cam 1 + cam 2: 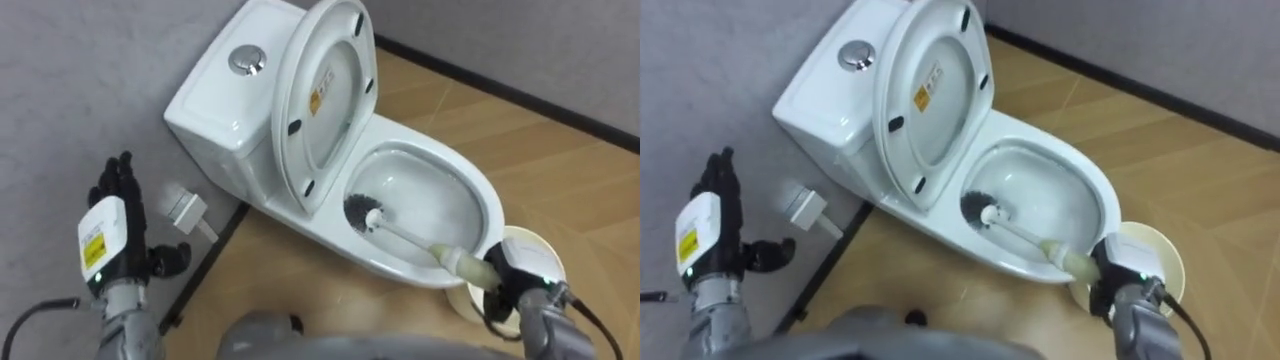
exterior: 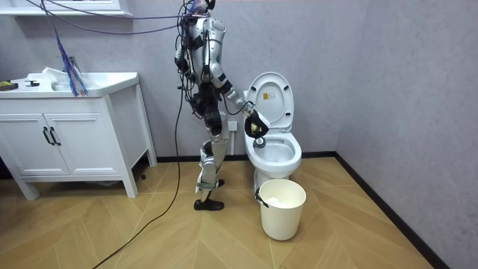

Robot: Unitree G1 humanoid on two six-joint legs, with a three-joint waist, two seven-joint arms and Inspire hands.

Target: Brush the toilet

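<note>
- The robot stands on the wooden floor [image 2: 149,232] on the room view's left of the toilet [image 2: 275,149], facing it, its trunk leaning a little toward the bowl.
- The right arm comes in from the lower right of the eye views and reaches to the front edge of the bowl rim [image 1: 405,272].
- The right hand [image 1: 508,272] is clamped on the pale grip of the toilet brush [image 1: 408,237], its dark fingers wrapped round the end of the handle.
- The brush slants down from that hand into the bowl. Its dark bristle head [image 1: 362,214] lies against the inner wall at the back of the bowl, below the hinge side.
- The seat and lid [image 1: 325,100] stand raised, leaning back against the tank [image 1: 225,115]. A round flush button [image 1: 246,60] sits on top of the tank.
- The left arm is bent upward at the left of the eye views, beside the grey wall [image 1: 60,80] and well apart from the toilet.
- The left hand [image 1: 118,210] holds nothing. Its fingers [image 1: 120,178] point straight up and lie close together, with the thumb sticking out to the side.
- A small white wall fitting [image 1: 186,208] sits low on the wall, between the left hand and the tank.
- A white bin [image 2: 282,208] stands on the floor just beside the front of the bowl. In the eye views its rim shows behind the right hand.
- A white cabinet with a basin [image 2: 75,127] stands against the wall behind the robot.
</note>
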